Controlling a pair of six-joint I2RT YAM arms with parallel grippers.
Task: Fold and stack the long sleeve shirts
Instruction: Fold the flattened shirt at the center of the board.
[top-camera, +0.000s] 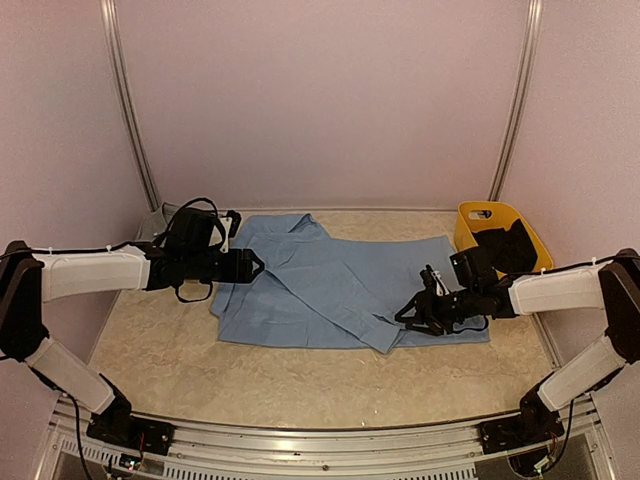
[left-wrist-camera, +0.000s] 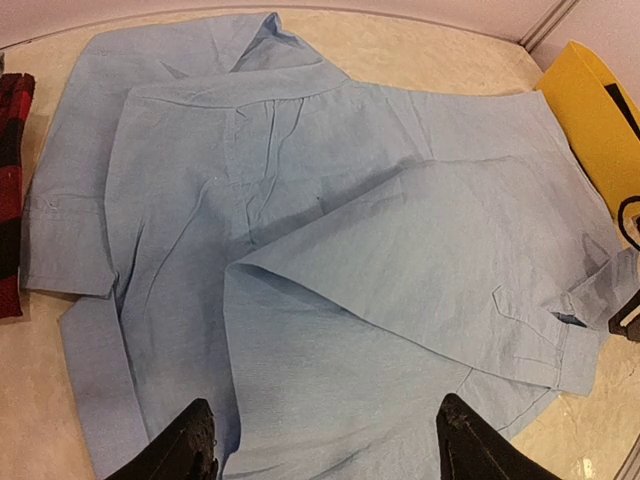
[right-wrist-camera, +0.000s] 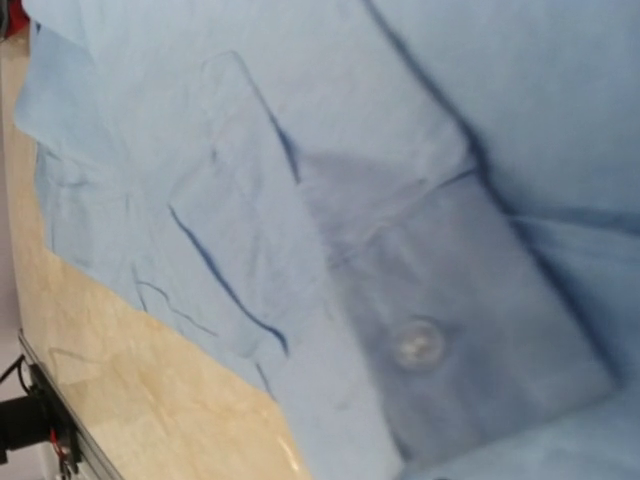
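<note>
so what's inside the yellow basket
Only a dark mass shows in the yellow basket; the right arm covers its near side, and what the mass is cannot be told.

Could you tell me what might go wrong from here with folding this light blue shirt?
1. The light blue cloth shirt has a sleeve lying loosely across its body. The right gripper is close to the buttoned cuff, and a pull there could drag the sleeve askew.
2. The yellow plastic basket stands close beside that arm; a swing might knock it.
3. The red-and-black plaid shirt lies by the blue one's edge; the open left gripper could catch it.
</note>
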